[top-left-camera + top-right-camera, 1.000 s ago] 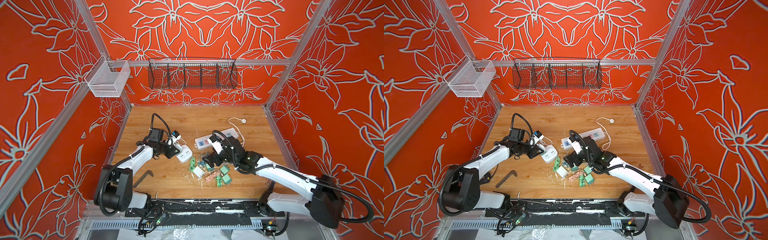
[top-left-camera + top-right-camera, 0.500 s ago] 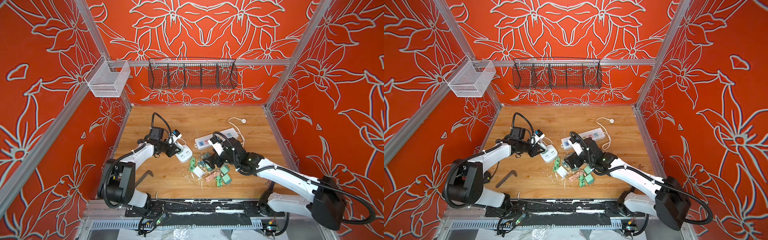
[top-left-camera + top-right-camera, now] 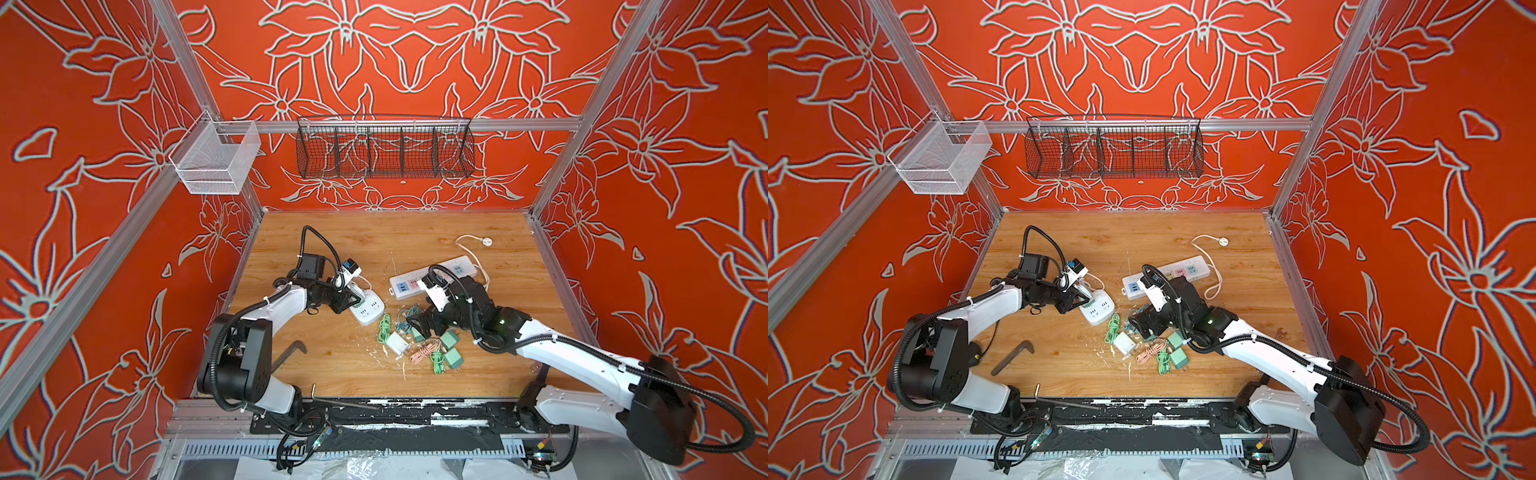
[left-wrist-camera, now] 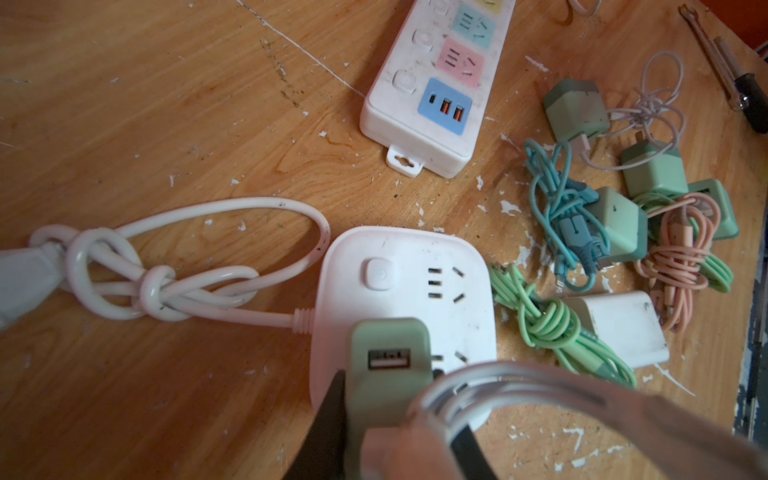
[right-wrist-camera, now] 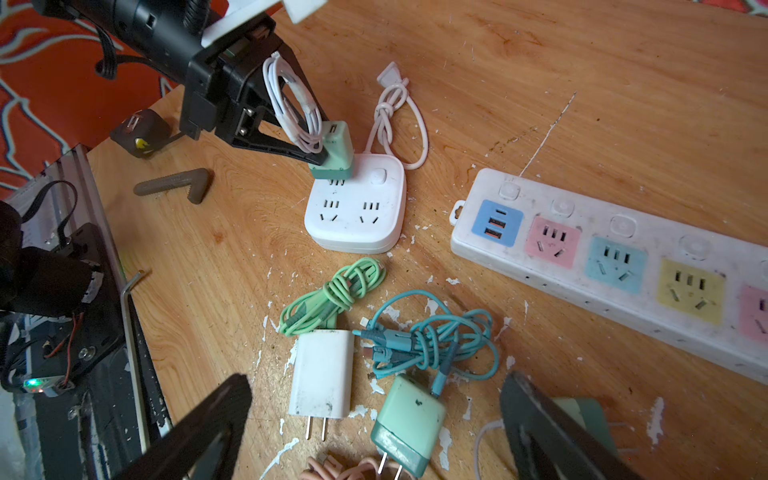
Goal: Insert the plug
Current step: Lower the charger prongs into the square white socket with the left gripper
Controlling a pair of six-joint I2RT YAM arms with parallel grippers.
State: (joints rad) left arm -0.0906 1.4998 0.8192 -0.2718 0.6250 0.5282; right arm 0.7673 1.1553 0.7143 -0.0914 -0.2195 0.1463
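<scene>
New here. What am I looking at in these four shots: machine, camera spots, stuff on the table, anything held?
Two robot arms work at a wooden table, each ending in a two-finger gripper. Two pictures look down from overhead, nearly the same view; the other two come from a camera on each wrist. On the table lie a square white power strip, a long power strip, and a heap of loose chargers and cables, including a white charger. The left gripper is shut on a green charger, set on the square strip; whether its prongs are in is hidden. The right gripper is open, empty, above the heap.
</scene>
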